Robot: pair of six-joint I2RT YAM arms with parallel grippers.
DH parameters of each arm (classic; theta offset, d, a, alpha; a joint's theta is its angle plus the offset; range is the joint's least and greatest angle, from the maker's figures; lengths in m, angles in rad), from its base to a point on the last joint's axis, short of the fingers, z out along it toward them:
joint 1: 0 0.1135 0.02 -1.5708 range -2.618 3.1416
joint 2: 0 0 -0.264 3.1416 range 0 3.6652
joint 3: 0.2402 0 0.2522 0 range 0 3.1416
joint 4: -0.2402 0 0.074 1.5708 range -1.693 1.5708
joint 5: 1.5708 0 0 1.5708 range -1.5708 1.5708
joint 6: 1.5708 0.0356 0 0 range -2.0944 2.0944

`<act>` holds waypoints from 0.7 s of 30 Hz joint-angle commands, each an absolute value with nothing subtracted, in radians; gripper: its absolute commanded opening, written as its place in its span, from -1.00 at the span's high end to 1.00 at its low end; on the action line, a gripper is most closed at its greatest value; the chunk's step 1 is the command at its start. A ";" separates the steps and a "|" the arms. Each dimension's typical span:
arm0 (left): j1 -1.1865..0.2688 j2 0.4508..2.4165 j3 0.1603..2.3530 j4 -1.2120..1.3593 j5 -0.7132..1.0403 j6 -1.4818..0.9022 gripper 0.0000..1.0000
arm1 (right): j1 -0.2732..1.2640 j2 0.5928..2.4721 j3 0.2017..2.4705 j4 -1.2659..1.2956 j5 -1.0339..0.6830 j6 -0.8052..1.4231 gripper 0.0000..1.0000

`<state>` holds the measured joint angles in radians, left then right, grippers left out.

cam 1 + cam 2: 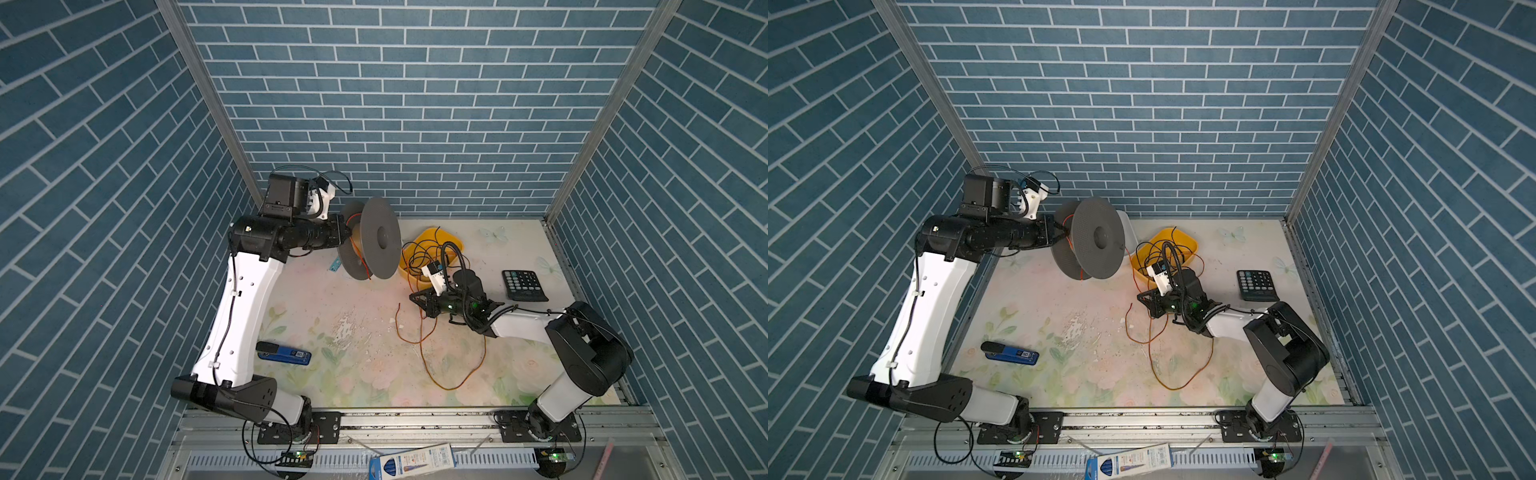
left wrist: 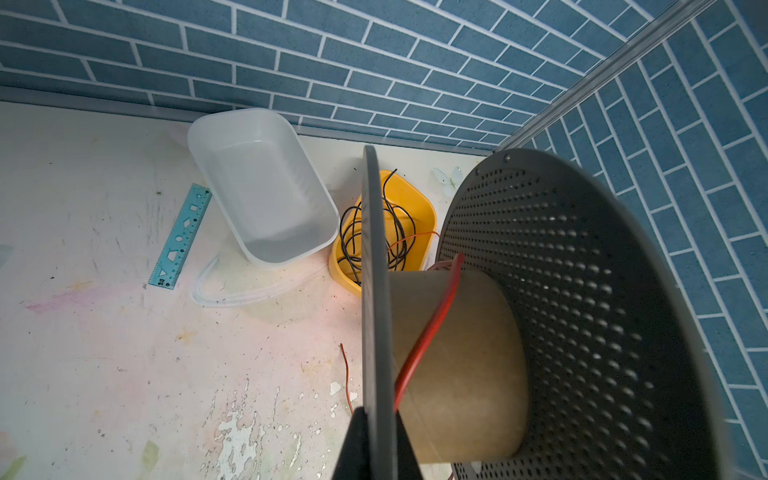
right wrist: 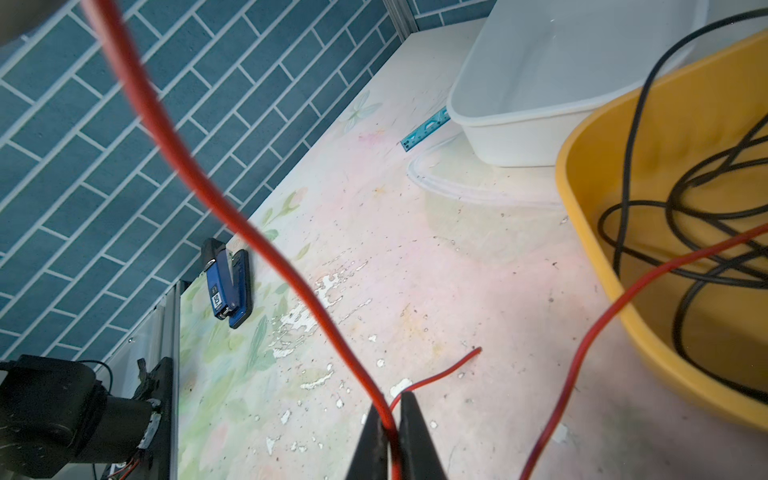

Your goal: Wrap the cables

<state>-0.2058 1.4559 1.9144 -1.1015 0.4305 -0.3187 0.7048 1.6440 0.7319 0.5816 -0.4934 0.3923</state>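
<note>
Left gripper: fingers clamped on the rim of one flange of the spool, which it holds up off the table with its axis roughly level.

Spool: two dark grey perforated discs on a brown cardboard core.

Orange-red wire: one strand crosses the spool's core. From the spool it drops toward the yellow bin and runs on to the right gripper. Loose loops lie on the table in front of that gripper, between the two arms. A free end rests on the table just beyond the fingertips.

Right gripper: low over the middle of the table, fingers pinched together on the orange-red wire, which passes up between them.

Yellow bin: at the back of the table, holding a black wire tangle. A strand of the orange-red wire also crosses its rim.

Translucent white tub: just beside the yellow bin, against the back wall.

Teal stencil ruler: flat on the table beside the tub.

Blue stapler: on the table near the left arm.

Black calculator: near the table's right edge, behind the right arm.
</note>
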 commanded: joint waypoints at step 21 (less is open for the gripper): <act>-0.194 1.445 1.809 -0.879 0.069 -0.478 1.00 | 1.019 1.562 0.945 0.190 -0.125 0.095 1.00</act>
<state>-0.1997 1.4578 1.8233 -1.0000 0.1471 -0.4389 0.9890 1.5711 0.8886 0.2729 -0.1860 0.1669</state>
